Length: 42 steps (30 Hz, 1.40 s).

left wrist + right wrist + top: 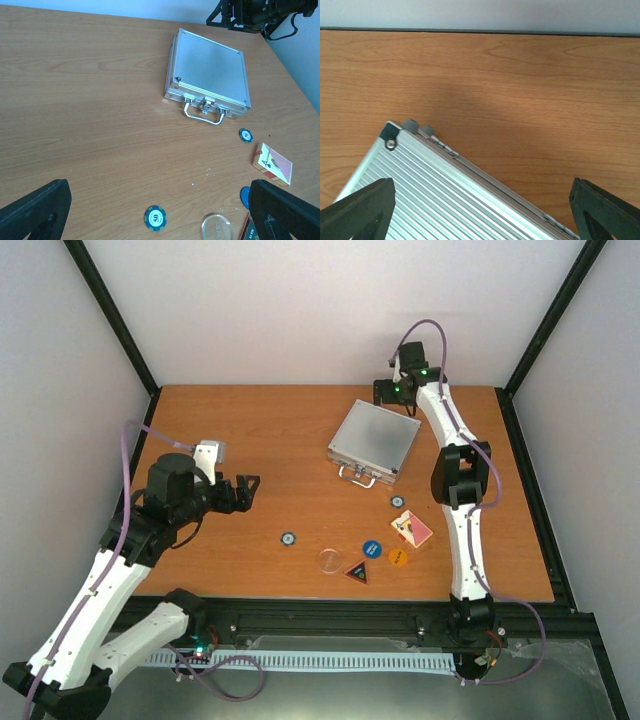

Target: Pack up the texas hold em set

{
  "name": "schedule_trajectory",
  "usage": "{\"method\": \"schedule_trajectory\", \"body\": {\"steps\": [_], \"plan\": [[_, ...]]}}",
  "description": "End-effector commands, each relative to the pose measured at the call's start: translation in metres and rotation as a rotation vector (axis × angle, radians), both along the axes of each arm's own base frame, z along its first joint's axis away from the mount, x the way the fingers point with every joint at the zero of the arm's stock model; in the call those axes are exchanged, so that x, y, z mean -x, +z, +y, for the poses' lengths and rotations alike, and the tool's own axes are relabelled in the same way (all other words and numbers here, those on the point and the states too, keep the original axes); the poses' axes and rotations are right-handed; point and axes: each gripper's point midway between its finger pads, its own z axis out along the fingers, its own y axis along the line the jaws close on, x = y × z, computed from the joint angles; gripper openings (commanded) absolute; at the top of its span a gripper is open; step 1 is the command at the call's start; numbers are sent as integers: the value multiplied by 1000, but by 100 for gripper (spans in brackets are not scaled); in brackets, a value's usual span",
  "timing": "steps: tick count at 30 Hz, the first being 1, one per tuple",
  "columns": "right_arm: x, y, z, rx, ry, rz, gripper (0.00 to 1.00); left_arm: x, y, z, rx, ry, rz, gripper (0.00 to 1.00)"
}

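The silver aluminium case [373, 442] lies shut on the table, handle [202, 112] toward the arms. My right gripper [390, 392] hovers open over its far hinge edge [435, 195], nothing between the fingers. Loose pieces lie in front of the case: a red-backed card deck [412, 530], two blue poker chips [288, 538] [398, 502], blue [371, 550], orange [398, 558] and clear [329, 560] round buttons, and a triangular button [358, 572]. My left gripper [243, 492] is open above the table at the left, looking over the near chip [155, 218] and deck [272, 164].
The wooden table [250, 430] is bounded by black frame posts and white walls at the back and sides. A black rail [330, 618] runs along its near edge.
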Motion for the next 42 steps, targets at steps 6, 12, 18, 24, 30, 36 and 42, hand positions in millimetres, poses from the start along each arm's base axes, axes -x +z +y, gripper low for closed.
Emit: {"method": "schedule_trajectory", "body": {"steps": [6,12,18,24,30,36,42], "plan": [[2,-37,22,-201,69,99,97,0,8,3,21,25,-1,100],[13,-55,27,-217,103,159,96,1,6,4,27,32,-4,100],[34,-55,38,-256,155,218,94,1,-2,5,41,45,4,100],[83,-59,59,-256,197,260,94,-4,-20,2,48,56,27,100],[114,-52,76,-255,212,254,94,-16,-36,-4,108,88,38,100],[138,-52,91,-201,246,264,94,-41,-42,-19,153,82,31,100],[138,-39,87,-144,230,218,94,-68,-76,-28,279,123,158,100]]}}
